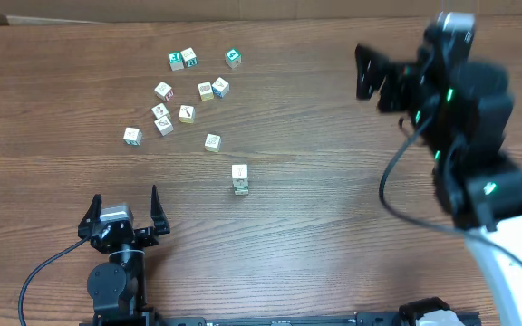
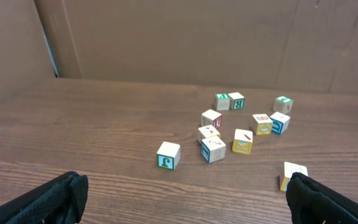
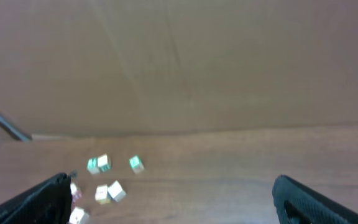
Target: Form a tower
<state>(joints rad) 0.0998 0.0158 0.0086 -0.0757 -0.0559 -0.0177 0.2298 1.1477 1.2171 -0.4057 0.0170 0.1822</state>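
At the near left edge of the tabletop (image 1: 333,226), the left end effector (image 1: 125,201) sits low, released, its jaws spread wide with nothing between them. Its wrist view looks across the loose cubes (image 2: 242,141) from the side, so their coloured side faces are visible against a brown cardboard wall (image 2: 197,43); from overhead these cubes are a scatter towards the far left. Only the overhead view shows the tower (image 1: 240,178), which stands apart from the scatter, just left of the tabletop's middle. It is upright with its long axis vertical, seen almost end-on. Over the far right, the right end effector (image 1: 367,74) hangs blurred and released, empty, and its wrist view catches only a few cubes.
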